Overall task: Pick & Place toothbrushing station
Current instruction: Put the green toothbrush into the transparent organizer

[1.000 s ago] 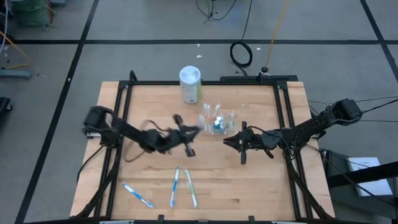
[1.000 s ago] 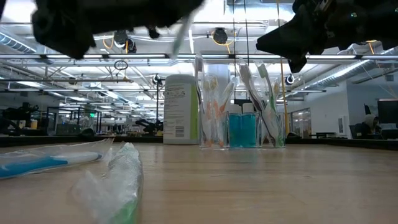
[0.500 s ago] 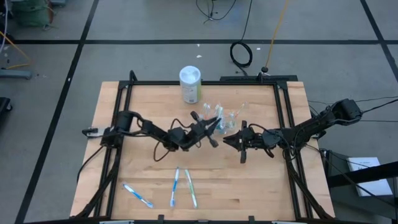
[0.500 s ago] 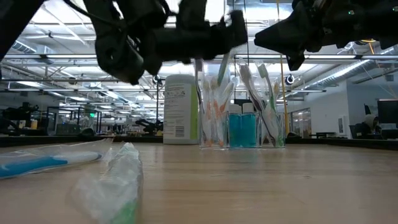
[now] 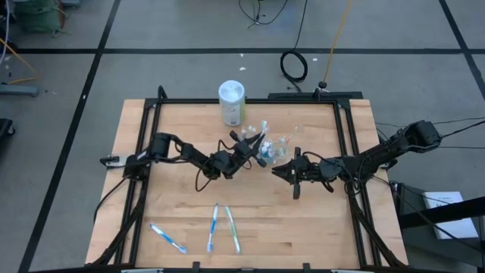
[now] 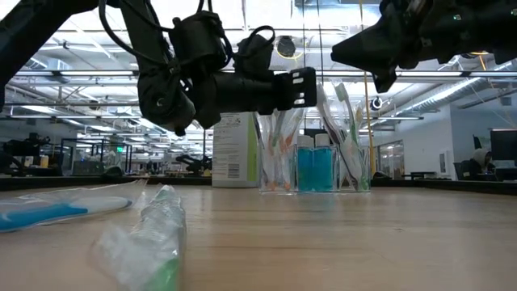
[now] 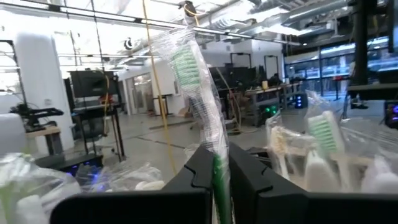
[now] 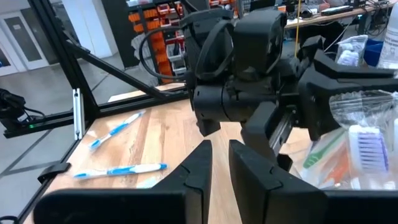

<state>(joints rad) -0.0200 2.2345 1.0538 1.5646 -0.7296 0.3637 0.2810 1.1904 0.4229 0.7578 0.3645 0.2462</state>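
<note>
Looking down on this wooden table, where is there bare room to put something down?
Free wood lies in the near right corner, below the right gripper, and along the far left, beside the white-lidded canister. It is crowded mid-table: the left gripper, holding a wrapped green toothbrush, hangs over the clear plastic cup. Three wrapped toothbrushes take the near centre.

A wooden table (image 5: 182, 220) carries three toothbrushes (image 5: 213, 227), cup (image 5: 274, 145), canister (image 5: 232, 104).

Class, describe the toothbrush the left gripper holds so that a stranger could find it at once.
Start at the white-lidded, green-labelled canister at the table's far edge; beside it stands the clear plastic cup of toothbrushes. The left gripper there pinches a green-handled, clear-wrapped toothbrush, the only one gripped.
</note>
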